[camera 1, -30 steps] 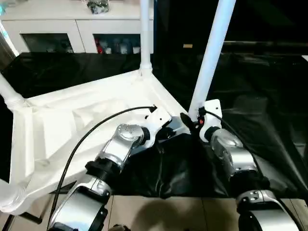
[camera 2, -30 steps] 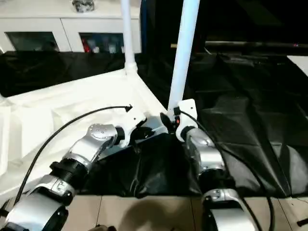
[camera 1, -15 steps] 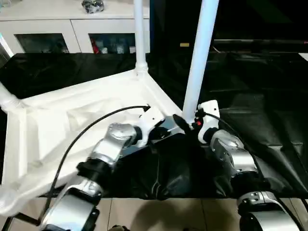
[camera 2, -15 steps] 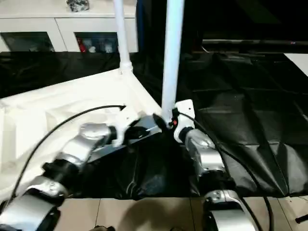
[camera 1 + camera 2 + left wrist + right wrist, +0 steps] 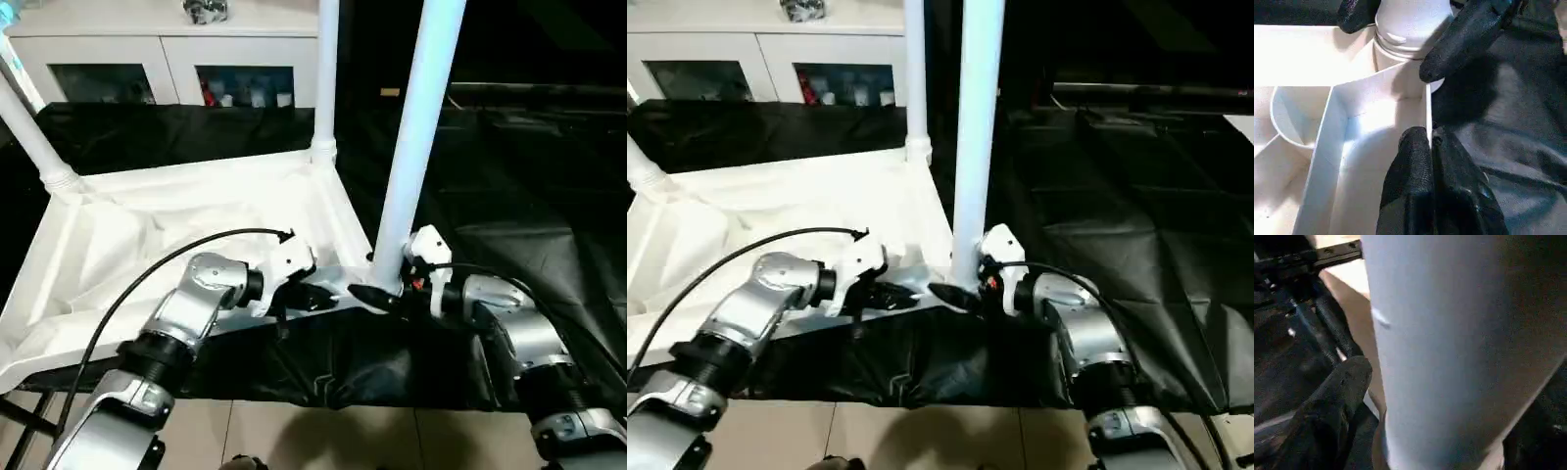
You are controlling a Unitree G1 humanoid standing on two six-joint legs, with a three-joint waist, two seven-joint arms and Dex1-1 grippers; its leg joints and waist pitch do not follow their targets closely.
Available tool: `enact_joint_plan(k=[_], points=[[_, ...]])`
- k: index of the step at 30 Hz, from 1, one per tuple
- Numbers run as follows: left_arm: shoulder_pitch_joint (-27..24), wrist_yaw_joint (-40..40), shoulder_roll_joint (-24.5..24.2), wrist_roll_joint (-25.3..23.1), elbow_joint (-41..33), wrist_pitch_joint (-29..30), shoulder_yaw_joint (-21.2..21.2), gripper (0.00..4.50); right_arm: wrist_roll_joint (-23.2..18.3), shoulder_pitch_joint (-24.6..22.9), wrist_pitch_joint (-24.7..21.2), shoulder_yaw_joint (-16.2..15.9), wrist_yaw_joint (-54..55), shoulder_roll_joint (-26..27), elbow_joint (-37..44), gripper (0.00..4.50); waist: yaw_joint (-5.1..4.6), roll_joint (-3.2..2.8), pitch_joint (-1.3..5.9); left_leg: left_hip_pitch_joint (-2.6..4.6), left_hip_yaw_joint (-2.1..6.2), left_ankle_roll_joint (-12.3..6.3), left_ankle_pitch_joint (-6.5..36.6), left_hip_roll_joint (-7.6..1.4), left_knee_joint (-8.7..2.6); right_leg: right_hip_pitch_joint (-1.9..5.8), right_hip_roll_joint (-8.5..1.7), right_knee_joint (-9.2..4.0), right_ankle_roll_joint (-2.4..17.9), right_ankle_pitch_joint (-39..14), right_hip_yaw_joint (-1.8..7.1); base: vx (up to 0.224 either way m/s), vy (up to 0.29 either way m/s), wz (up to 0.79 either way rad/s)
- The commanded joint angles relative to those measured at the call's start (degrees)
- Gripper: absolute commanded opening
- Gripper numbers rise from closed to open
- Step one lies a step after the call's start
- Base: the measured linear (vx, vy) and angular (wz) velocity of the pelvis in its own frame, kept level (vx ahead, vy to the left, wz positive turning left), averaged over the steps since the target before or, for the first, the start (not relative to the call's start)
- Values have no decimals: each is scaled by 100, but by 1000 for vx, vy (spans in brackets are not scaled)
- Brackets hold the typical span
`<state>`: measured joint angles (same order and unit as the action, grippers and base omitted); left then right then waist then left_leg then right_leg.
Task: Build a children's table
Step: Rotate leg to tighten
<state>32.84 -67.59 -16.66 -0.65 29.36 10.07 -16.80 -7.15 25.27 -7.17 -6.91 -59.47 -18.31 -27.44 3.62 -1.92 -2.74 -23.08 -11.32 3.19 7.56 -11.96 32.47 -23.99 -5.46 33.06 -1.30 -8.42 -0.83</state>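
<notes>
The near leg (image 5: 416, 147) is still upright; left gripper (image 5: 1427, 147) jaws pinch tabletop (image 5: 147, 235) rim, right gripper (image 5: 377, 294) jaws spread.

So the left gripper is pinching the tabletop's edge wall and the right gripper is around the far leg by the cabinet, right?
Not the far leg. In the left eye view the right gripper is around the near leg; the left gripper does pinch the tabletop wall.

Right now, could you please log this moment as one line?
left gripper: shut on white plastic tabletop rim | right gripper: around white tubular leg | leg upright in corner
</notes>
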Motion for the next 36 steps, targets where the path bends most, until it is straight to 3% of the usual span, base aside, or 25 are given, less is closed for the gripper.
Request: enact_joint_plan(k=[1,9,15,20,21,22,25,27,29,30,32,36], points=[[34,-267,73,218,-361,-40,-170,0,-123,-41,-118,-321,-426,23,308,348,1,71,393,177,24,-140,2127,-64,-363,209,-102,-378,1084,-1972,13,0,0,0],[-45,-454,-13,253,-515,90,-216,0,-58,-169,-200,-526,-710,-142,525,277,6,69,385,191,27,-93,2225,-57,-364,187,-108,-398,1049,-2141,17,0,0,0],[-73,-449,-28,260,-586,141,-225,0,-72,-228,-306,-522,-739,-138,648,264,6,67,390,189,29,-100,2160,-62,-365,190,-103,-391,1045,-2053,21,0,0,0],[99,190,230,122,-298,95,-54,0,-136,-223,-387,-390,-398,98,495,263,13,76,385,206,22,-92,2207,-51,-352,170,-108,-412,1042,-2164,19,0,0,0],[268,715,415,23,-48,124,74,0,-60,-116,-353,-225,158,329,229,263,4,90,387,194,25,-82,2198,-47,-352,179,-111,-409,1020,-2192,19,0,0,0],[326,888,477,-7,35,132,117,0,-27,-73,-349,-166,368,410,129,262,-15,87,376,199,27,-35,2252,-32,-352,150,-112,-427,984,-2351,17,0,0,0],[467,1330,636,-76,244,131,218,0,122,73,-243,-21,1030,620,-203,262,-64,99,366,199,55,49,2370,-9,-355,155,-123,-477,801,-2773,-5,0,0,0],[742,2225,989,-147,611,252,425,0,303,394,-128,264,2307,1021,-857,262,-93,98,371,211,56,76,2416,3,-340,121,-130,-494,768,-2898,-13,0,0,0],[842,2600,1143,-172,742,282,499,0,334,541,-120,409,2848,1219,-1089,262,-131,120,374,190,75,114,2425,27,-344,156,-122,-513,680,-3040,-43,0,0,0],[860,2663,1172,-175,763,287,511,0,326,572,-137,443,2946,1261,-1127,262,-149,89,363,213,70,94,2461,23,-339,110,-118,-541,667,-3082,-36,0,0,0],[931,2912,1326,-219,879,220,523,0,352,794,-106,639,3618,1511,-1429,262,-169,95,378,184,73,30,2421,23,-340,137,-114,-534,671,-2959,-36,0,0,0],[950,2917,1382,-250,935,130,505,0,405,897,61,678,3773,1619,-1594,262,-158,95,414,167,50,-70,2183,9,-330,159,-103,-475,827,-2321,-15,0,0,0]])
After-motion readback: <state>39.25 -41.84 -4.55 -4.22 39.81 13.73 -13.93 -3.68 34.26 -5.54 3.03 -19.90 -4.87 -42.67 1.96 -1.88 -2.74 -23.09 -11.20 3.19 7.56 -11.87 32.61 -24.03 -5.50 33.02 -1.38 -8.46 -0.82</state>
